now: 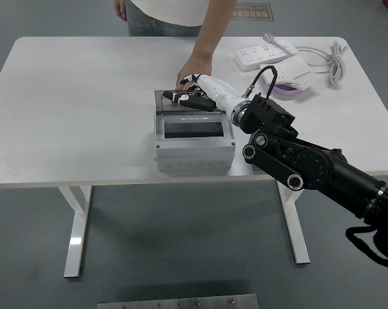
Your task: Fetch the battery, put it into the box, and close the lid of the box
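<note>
A grey plastic box [194, 149] stands near the table's front edge. Its smoky clear lid [162, 103] is swung open toward the far side. A dark rectangle [193, 129] fills the box's opening; I cannot tell whether it is the battery. My right hand [185, 98], white with black fingers, reaches in from the right. Its fingers lie stretched out over the open lid and grasp nothing that I can see. A person at the far side rests a hand [194, 69] at the lid's far edge, just behind my hand.
A white power strip [263, 53] and a coiled white cable [336, 56] lie at the back right. A white adapter on a purple object [289, 84] sits just behind my right forearm. The white table [78, 109] stretches left of the box.
</note>
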### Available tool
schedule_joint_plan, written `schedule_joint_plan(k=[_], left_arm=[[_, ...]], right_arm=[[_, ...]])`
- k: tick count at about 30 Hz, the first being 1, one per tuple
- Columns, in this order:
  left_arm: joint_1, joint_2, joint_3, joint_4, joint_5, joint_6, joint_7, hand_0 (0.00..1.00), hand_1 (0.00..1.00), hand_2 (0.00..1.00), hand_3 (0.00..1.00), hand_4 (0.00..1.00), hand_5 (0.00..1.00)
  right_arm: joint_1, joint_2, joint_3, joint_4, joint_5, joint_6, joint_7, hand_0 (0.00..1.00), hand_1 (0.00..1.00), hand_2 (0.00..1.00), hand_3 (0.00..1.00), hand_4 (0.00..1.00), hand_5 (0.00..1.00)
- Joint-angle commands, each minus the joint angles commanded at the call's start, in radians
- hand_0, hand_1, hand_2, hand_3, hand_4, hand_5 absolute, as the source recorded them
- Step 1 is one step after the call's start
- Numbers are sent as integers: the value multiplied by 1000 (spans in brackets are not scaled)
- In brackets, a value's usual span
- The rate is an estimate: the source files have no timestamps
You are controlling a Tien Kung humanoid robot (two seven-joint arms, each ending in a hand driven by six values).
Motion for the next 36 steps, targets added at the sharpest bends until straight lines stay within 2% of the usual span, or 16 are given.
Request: schedule_joint_plan(k=[1,2,7,8,13,14,19,20,36], left_arm=[[0,0,0,0,0,0,-1,796,875,821,910,816,595],[0,0,1,0,-1,1,-1,796,875,820,909,815,595],[1,0,1,0,-1,5,-3,796,875,820,909,815,595],[2,0,1,0,-1,5,-3,796,875,820,909,815,595],[2,-1,2,0,-3,7,-5,796,875,820,909,815,595],[3,-2,2,0,-3,6,-5,796,875,820,909,816,595],[5,-4,2,0,-4,7,-4,796,875,820,909,816,595],[6,-4,2,0,-4,7,-4,796,874,819,908,816,595],[9,-7,4,0,-7,7,-7,796,874,819,907,816,595]], right_arm=[[1,-1,-1,2,-3,-2,-2,728,657,697,812,998,998],[2,-1,-2,4,-8,-3,-4,679,658,696,810,998,998],[3,-5,-7,12,-19,-8,-17,679,658,696,810,998,998],[3,-6,-9,13,-20,-8,-18,496,572,671,796,998,998],[1,-7,-17,17,-28,-7,-26,496,572,671,796,998,998],[0,-8,-18,20,-31,-7,-28,365,457,588,782,998,998],[-2,-10,-21,32,-44,-5,-34,365,457,588,782,998,998],[-2,-11,-21,35,-48,-4,-37,309,417,522,766,998,998],[-26,-8,-32,46,-74,6,-55,271,368,474,754,998,998]])
